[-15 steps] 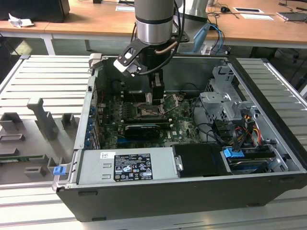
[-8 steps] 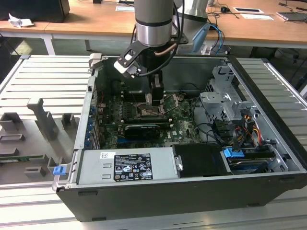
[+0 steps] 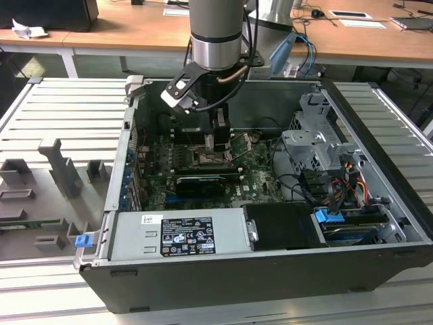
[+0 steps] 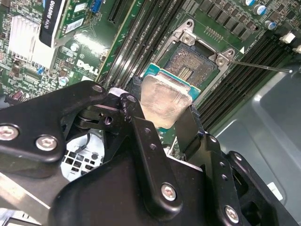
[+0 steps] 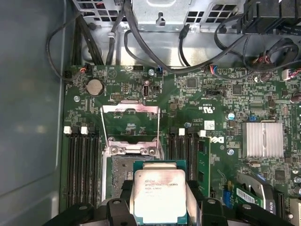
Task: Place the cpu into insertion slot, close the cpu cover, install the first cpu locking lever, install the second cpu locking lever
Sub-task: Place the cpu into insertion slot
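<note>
My gripper [image 3: 220,139] reaches down into the open computer case and is shut on the cpu [image 4: 162,101], with one black finger on each side of it. The cpu [image 5: 160,195] is a silvery square on a green board, held flat a little above the motherboard. The insertion slot [image 4: 193,66] lies just past the chip's edge, its dark pin field [image 5: 121,170] exposed and partly covered by the chip. The cpu cover [image 5: 129,123] is swung open beyond the slot. Two thin wire levers [image 5: 158,134] stand raised along its sides.
Memory slots [image 5: 82,155] flank the socket on both sides. A long black card [image 3: 199,183] lies in front of it, a grey power supply [image 3: 179,233] nearer the case front. A drive cage [image 3: 318,145] and cables [image 5: 155,56] crowd the exterior view's right. A finned heatsink [image 5: 262,140] sits nearby.
</note>
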Robot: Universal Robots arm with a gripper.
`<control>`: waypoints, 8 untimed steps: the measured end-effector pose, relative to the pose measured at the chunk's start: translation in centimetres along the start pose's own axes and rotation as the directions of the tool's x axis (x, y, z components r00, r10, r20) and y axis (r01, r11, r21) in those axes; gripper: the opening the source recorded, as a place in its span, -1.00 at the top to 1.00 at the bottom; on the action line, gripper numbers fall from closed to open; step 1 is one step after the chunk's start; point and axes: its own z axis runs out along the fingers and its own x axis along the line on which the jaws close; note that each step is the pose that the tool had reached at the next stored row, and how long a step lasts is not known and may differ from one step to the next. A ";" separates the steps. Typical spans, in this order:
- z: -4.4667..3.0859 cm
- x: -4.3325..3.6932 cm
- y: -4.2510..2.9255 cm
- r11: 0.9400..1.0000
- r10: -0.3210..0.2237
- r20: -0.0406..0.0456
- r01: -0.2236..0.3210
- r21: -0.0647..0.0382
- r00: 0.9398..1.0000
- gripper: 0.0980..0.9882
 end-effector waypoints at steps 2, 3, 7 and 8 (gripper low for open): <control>0.21 0.15 -0.01 1.000 0.000 0.000 0.000 0.000 1.000 0.03; 0.33 0.26 -0.03 1.000 0.001 0.000 -0.001 0.000 1.000 0.03; 0.63 0.44 -0.04 1.000 0.001 0.000 -0.001 0.000 1.000 0.03; 0.70 0.46 -0.06 1.000 0.002 0.000 -0.002 0.000 1.000 0.03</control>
